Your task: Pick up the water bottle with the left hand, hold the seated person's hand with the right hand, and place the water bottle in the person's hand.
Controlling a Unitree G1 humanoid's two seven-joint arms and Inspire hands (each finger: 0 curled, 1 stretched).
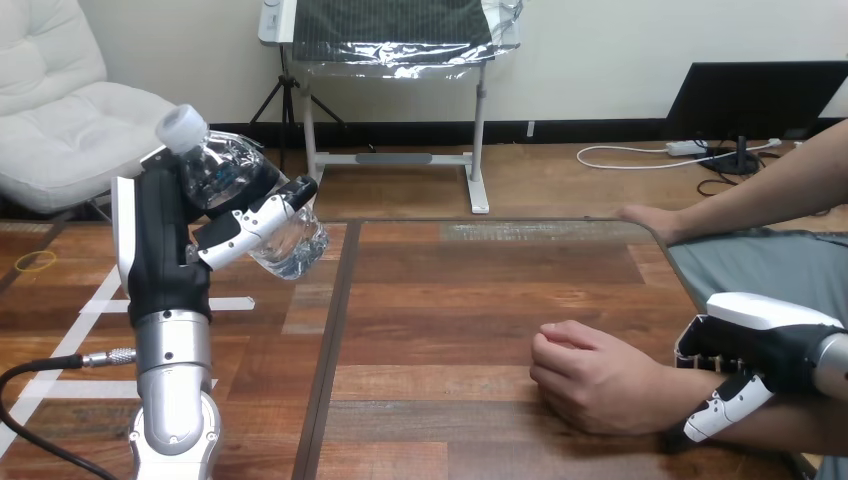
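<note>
My left hand [160, 240] is raised over the table's left part, its fingers and thumb curled round a clear water bottle [232, 172] with a white cap. The bottle tilts, cap toward the upper left. The person's hand [590, 375] rests on the table at the lower right as a loose fist. My right hand [765, 335] lies over that arm's wrist, with its thumb curled down the near side and its fingers on the far side.
The person's other hand [650, 220] rests flat at the far right edge of the wooden table [450, 300]. White tape strips [100, 300] mark the table's left part, and a yellow band [35, 262] lies at the far left.
</note>
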